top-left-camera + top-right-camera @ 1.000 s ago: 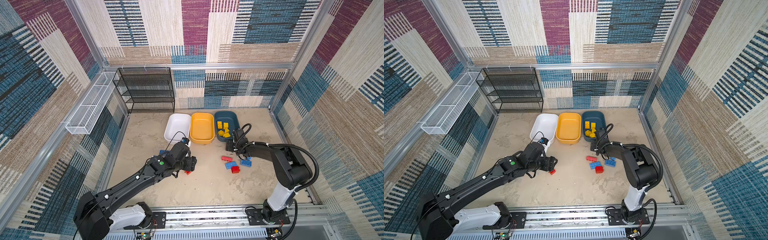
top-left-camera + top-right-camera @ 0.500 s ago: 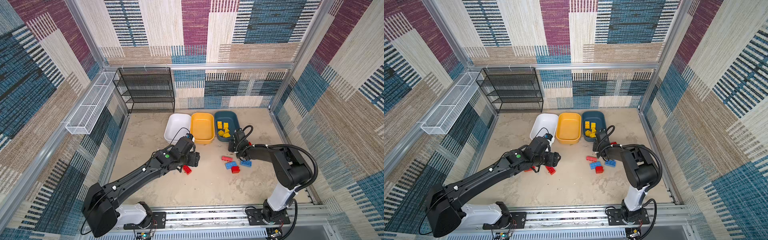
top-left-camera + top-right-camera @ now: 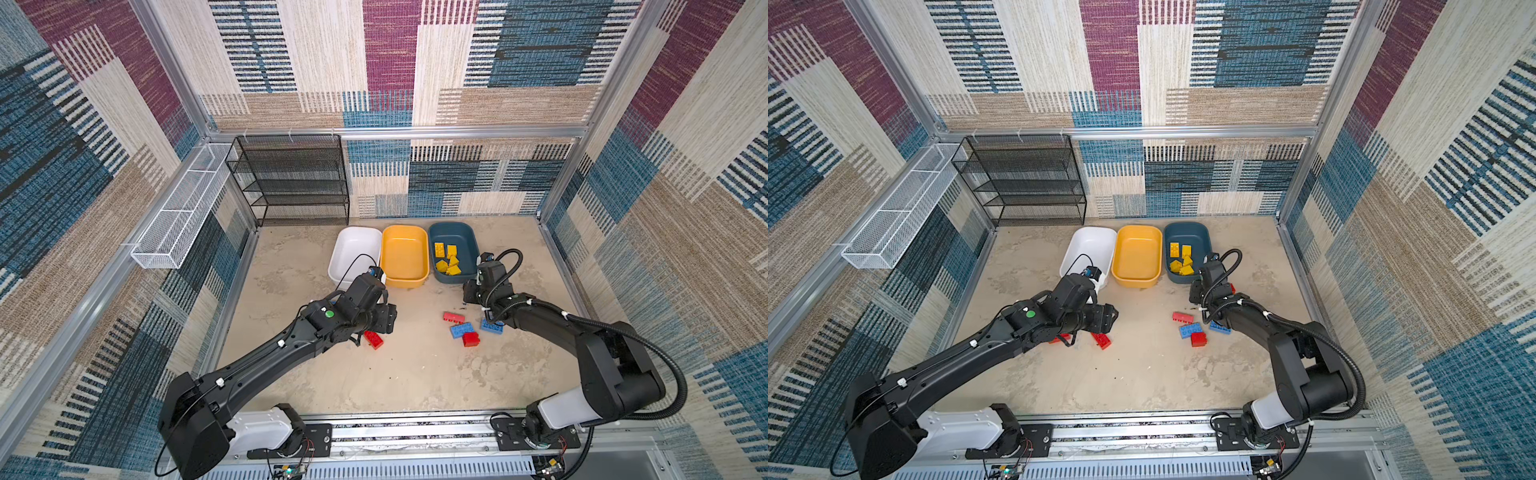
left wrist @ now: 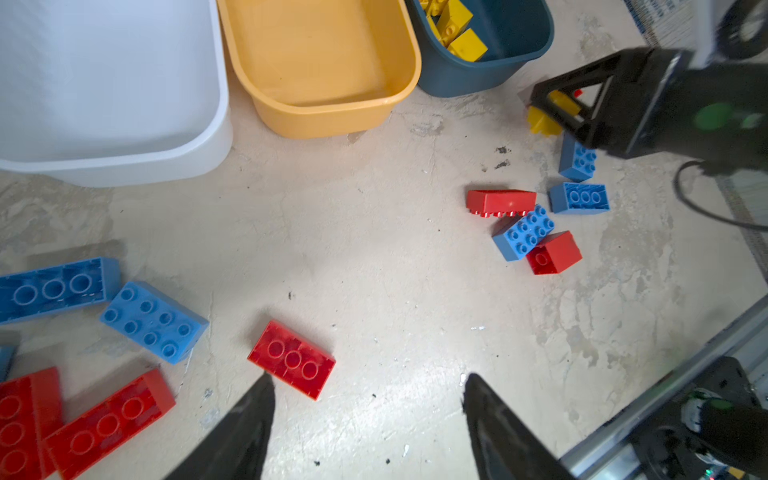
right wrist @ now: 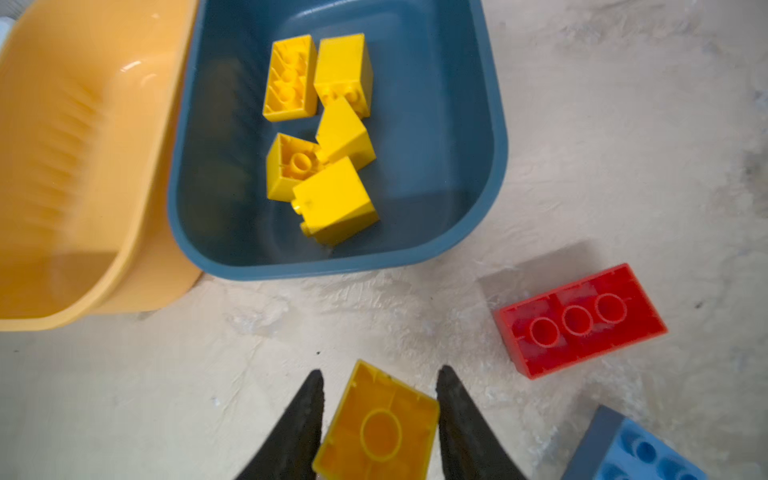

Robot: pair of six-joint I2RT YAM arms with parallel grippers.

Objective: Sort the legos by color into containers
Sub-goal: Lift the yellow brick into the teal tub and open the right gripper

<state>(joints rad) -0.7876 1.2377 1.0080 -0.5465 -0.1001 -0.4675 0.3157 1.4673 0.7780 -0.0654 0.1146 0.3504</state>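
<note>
The jaws of the right arm (image 3: 536, 313) pinch a yellow brick (image 5: 378, 428) from both sides. Its hollow underside faces the wrist camera at the lower middle of that frame, just short of the dark teal tub (image 5: 478, 124). The jaws of the left arm (image 3: 291, 345) stand spread and empty, and a red brick (image 4: 291, 359) lies underside up just beside one tip, near the middle of the surface (image 3: 407, 374). Five yellow bricks (image 3: 448, 259) lie in the teal tub. The yellow-orange tub (image 3: 405, 257) and the white tub (image 3: 357, 253) stand side by side to its left, their bottoms bare. A cluster of red and blue bricks (image 3: 465, 330) lies right of centre, and more blue and red bricks (image 4: 153, 320) sit at the lower left of the left wrist view. The surface is beige, mottled and stained, with dark specks. The walls are woven patchwork panels in blue, maroon, cream and tan, set in an aluminium frame. A black mesh shelf rack (image 3: 291, 183) stands against the back wall, and a white wire basket (image 3: 183, 208) hangs on the left wall. A green round mark (image 3: 329, 313) shows on the left arm.
</note>
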